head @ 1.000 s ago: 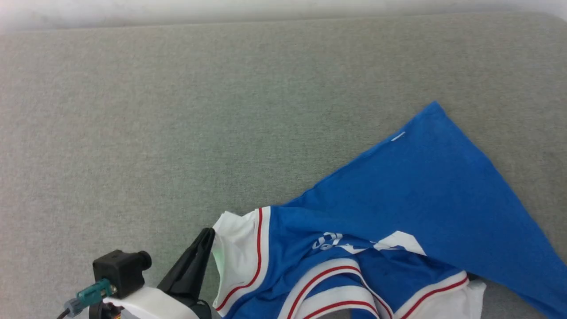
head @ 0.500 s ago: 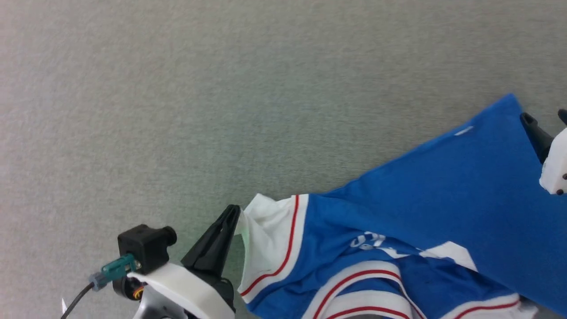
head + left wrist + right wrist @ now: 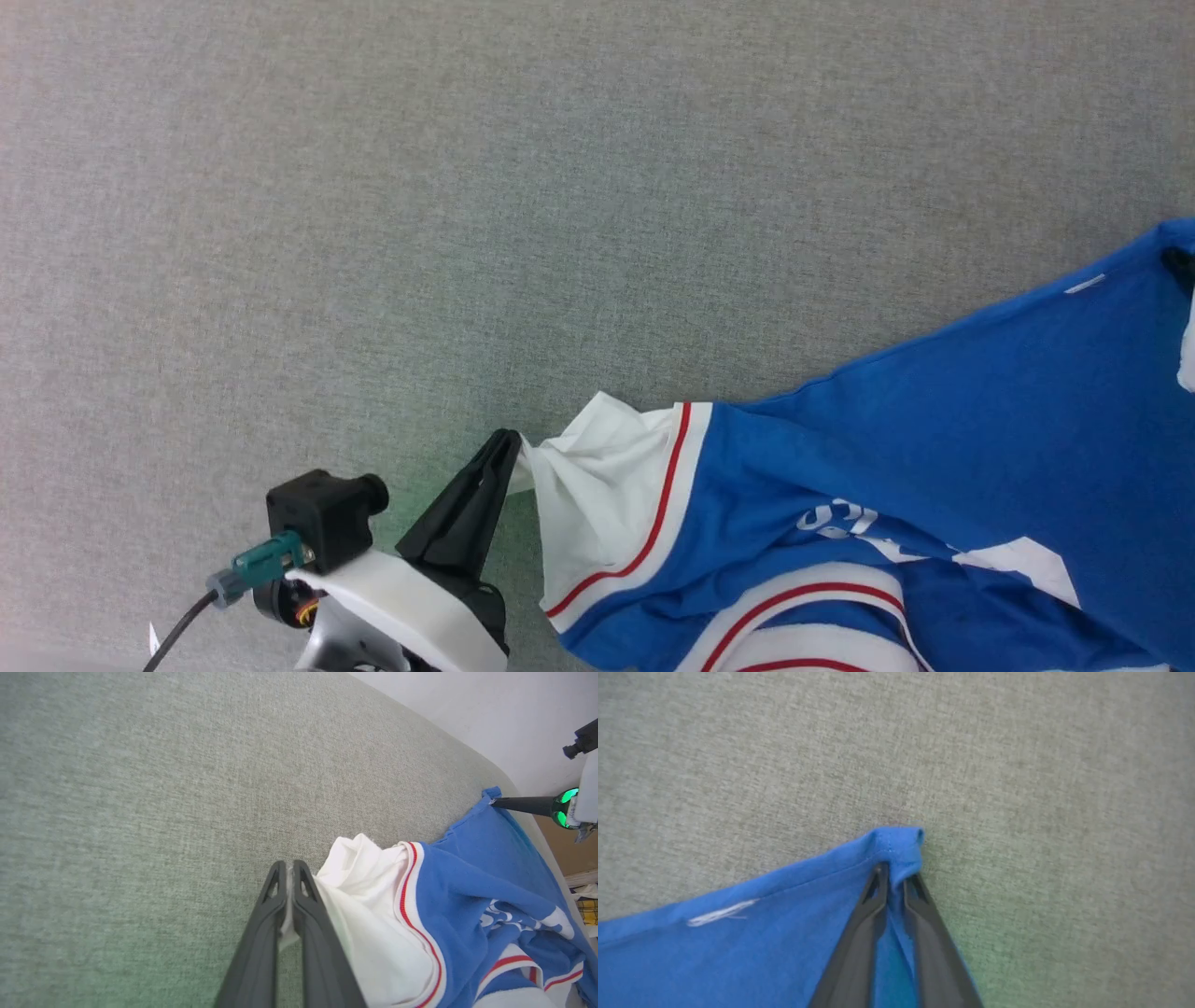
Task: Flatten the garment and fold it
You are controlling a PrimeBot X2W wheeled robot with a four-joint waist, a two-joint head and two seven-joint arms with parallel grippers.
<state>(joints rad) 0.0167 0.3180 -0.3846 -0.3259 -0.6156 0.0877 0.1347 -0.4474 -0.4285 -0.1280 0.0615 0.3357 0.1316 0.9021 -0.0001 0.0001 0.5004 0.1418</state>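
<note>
Garment (image 3: 934, 448) lies on the near right of the grey table (image 3: 467, 187), still rumpled at the near edge. The right tool (image 3: 894, 870) has come in and is closing on the blue hem corner (image 3: 896, 842). The left tool (image 3: 287, 865) is pinched tight on the white sleeve (image 3: 597, 467), which is still slack and creased. Probably a stretch to flatten; nothing is folded yet. Long axis runs near-left to far-right, with the hem end pointing far right.

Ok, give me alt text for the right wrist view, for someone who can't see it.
The right gripper is closing on a bunched hem corner of the blue garment, seen along its two dark fingers. The cloth spreads to the lower left, bearing a small white mark, over a grey surface.
</note>
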